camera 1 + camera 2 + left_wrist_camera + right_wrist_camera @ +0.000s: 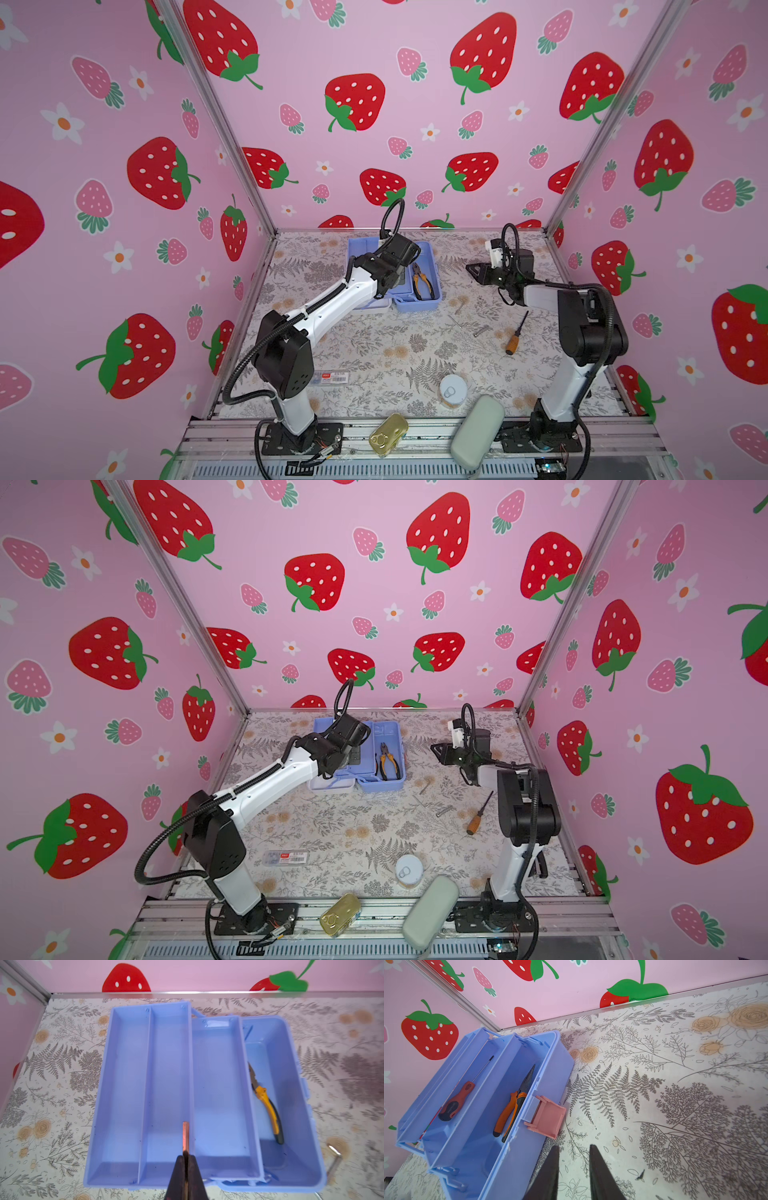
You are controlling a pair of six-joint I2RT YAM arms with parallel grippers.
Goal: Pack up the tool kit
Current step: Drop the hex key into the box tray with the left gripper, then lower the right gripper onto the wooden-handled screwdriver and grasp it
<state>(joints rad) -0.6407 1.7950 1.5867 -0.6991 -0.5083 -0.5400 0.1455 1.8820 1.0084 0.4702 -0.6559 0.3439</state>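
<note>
Now your left hand [186,1156], clenched on what looks like a copper strip [186,1136], hangs over the open tool kit [220,1095] far back on the counter [52,1084], strip along its long axis.

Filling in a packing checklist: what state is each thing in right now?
tool kit: open, trays fanned out
latch: unfastened
pliers: lying inside the kit
left gripper: fingers shut on a thin strip
right gripper: fingers apart, empty
screwdriver: loose on the table
grey-green case: closed
</note>
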